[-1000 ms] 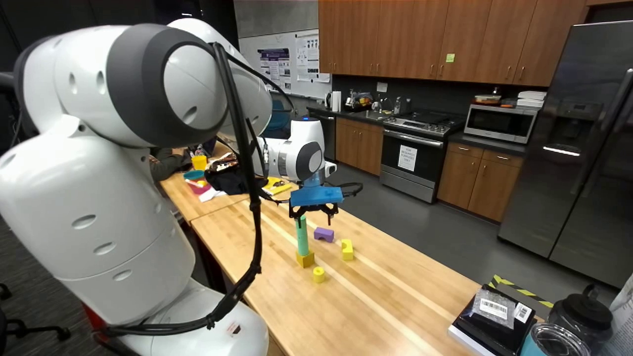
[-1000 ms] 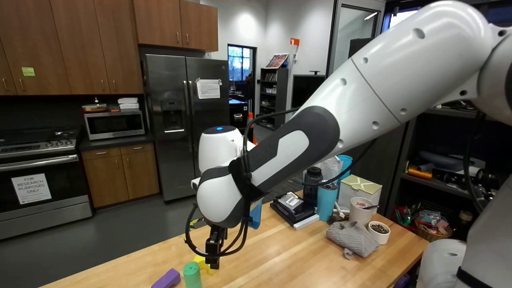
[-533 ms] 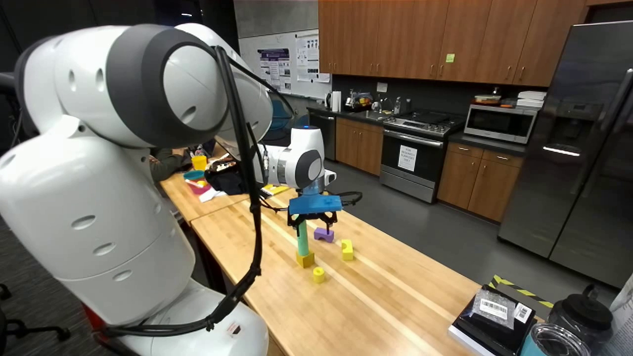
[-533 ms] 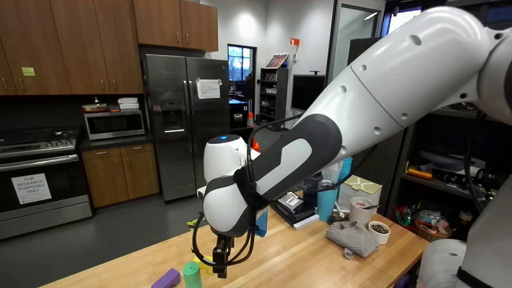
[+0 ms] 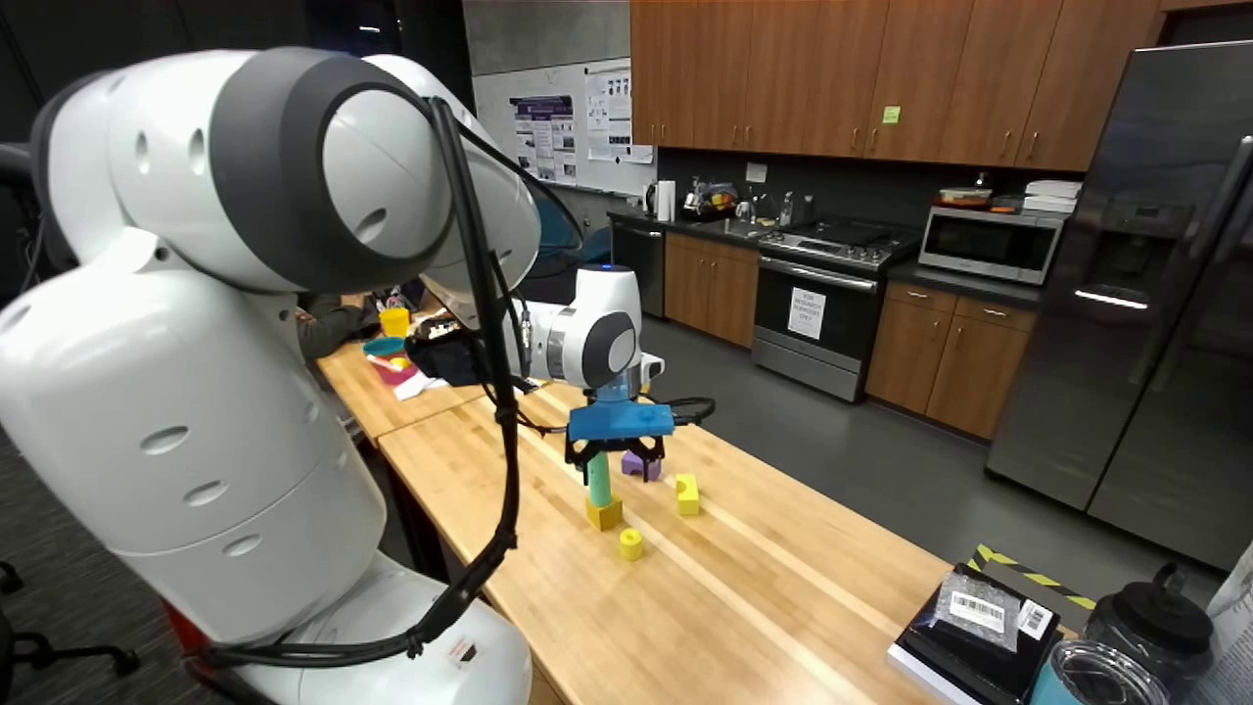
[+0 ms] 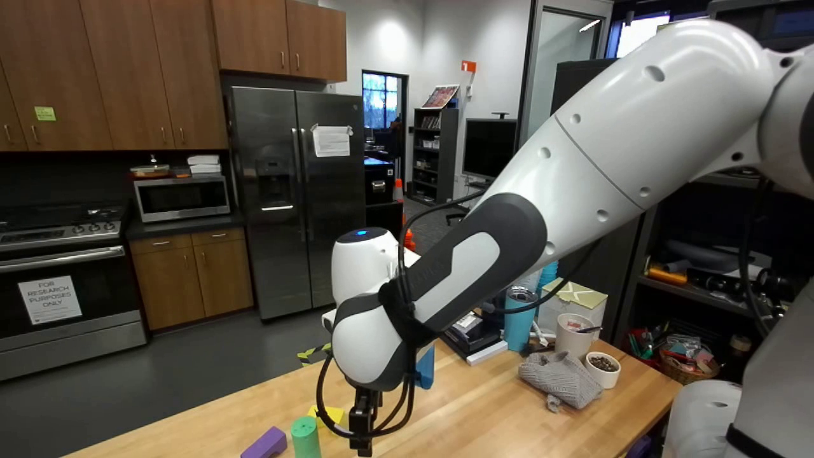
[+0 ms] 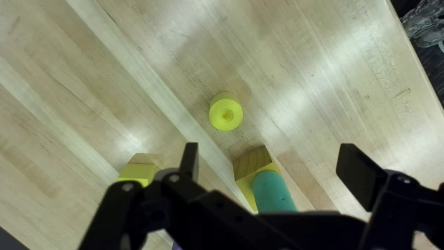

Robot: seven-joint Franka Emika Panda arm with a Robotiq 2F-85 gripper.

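Wrist view: your tool (image 7: 270, 163) has its fingers spread wide, nothing gripped. Green upright cylinder (image 7: 272, 191) shows between them, gap on each side, top hidden behind the tool; it stands on a yellow cube-shaped block (image 7: 251, 168). Change: in both exterior views you've dropped lower over the pale wooden desk (image 5: 587, 617) while the blocks stayed put, so, as I judge it, your margin around the cylinder is now small. Nearby: short yellow round block (image 7: 222, 111) with a holed top, purple arch-shaped block (image 6: 264, 443), yellow notched block (image 5: 690, 498). Containers: in an exterior view, farther along the desk, white cup (image 6: 572, 342), dark stick-like utensil (image 6: 589, 329) poking out; small white bowl (image 6: 605, 380) holding dark pellets (image 6: 603, 363).
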